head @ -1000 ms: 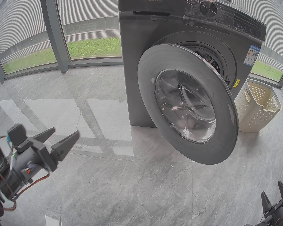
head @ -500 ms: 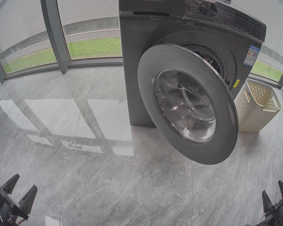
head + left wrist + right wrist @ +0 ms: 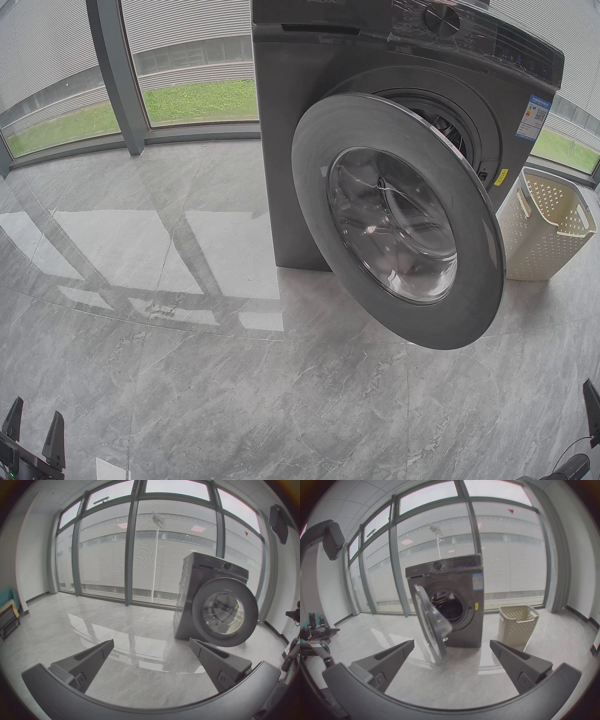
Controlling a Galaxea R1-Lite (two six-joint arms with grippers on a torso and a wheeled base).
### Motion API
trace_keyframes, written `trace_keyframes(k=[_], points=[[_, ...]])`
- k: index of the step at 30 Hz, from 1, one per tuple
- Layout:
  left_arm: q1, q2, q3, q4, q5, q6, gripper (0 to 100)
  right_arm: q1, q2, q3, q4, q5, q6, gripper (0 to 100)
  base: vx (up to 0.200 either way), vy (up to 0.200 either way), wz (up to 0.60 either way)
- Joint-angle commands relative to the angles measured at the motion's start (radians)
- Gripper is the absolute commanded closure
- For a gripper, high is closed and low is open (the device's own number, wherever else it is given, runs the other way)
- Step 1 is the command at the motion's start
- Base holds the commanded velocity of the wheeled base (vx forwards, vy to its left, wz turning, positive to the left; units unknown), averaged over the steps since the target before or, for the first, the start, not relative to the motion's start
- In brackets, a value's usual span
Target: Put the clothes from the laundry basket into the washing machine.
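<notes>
A dark grey washing machine (image 3: 300, 94) stands ahead with its round door (image 3: 400, 219) swung wide open toward me; the drum opening (image 3: 449, 607) looks dark inside. A cream perforated laundry basket (image 3: 547, 225) sits on the floor to the machine's right; I see no clothes over its rim. My left gripper (image 3: 32, 431) is low at the bottom left, open and holding nothing. My right gripper (image 3: 451, 650) is open too, with nothing between its fingers, and one fingertip (image 3: 592, 406) pokes up at the bottom right edge. Both are far from the machine and basket.
Glossy grey marble floor (image 3: 250, 387) stretches wide between me and the machine. Floor-to-ceiling windows with dark pillars (image 3: 115, 75) run behind and to the left. The open door juts out into the floor space in front of the machine.
My left gripper has dropped from mid-left height down to the bottom left corner, staying open. The right gripper has risen slightly at the bottom right edge.
</notes>
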Motion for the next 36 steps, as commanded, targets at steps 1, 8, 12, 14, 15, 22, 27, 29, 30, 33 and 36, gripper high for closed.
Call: trace_keyframes(k=[1,8,12,14,15,22,27,29,30,33,36], points=[[-0.003,-0.026,0.015,0.028,-0.008,0.044,0,0.03,0.253,-0.017,0.018,0.128,-0.005,0,0.0,0.0,0.0],[0.0,-0.032,0.017,0.026,-0.02,0.043,0,0.058,0.585,-0.026,-0.183,0.165,-0.046,0,0.0,0.0,0.0],[-0.004,-0.029,0.018,0.045,-0.039,0.075,0,0.095,0.741,-0.042,-0.315,0.161,-0.045,0,0.0,0.0,0.0],[-0.003,-0.031,0.018,0.052,-0.113,0.107,0,0.115,0.845,-0.062,-0.375,0.153,-0.048,0,0.0,0.0,0.0],[-0.001,-0.031,0.018,0.052,-0.119,0.107,0,0.129,0.884,-0.071,-0.397,0.148,-0.046,0,0.0,0.0,0.0],[-0.001,-0.031,0.018,0.052,-0.113,0.107,0,0.161,0.934,-0.082,-0.44,0.125,-0.037,0,0.0,0.0,0.0],[-0.001,-0.032,0.018,0.052,-0.113,0.118,0,0.181,0.882,-0.055,-0.429,0.127,-0.045,0,0.0,-0.12,0.0],[-0.001,-0.032,0.018,0.051,-0.113,0.116,0,0.199,0.879,-0.054,-0.429,0.127,-0.045,0,0.0,-0.2,0.0],[-0.001,-0.032,0.018,0.051,-0.113,0.116,0,0.202,0.879,-0.055,-0.429,0.127,-0.045,0,0.0,-0.2,0.0],[-0.001,-0.032,0.018,0.051,-0.113,0.116,0,0.228,0.882,-0.057,-0.43,0.127,-0.046,0,0.0,-0.2,0.0],[-0.001,-0.032,0.018,0.052,-0.113,0.116,0,0.27,0.887,-0.062,-0.432,0.125,-0.045,0,0.0,-0.2,0.0]])
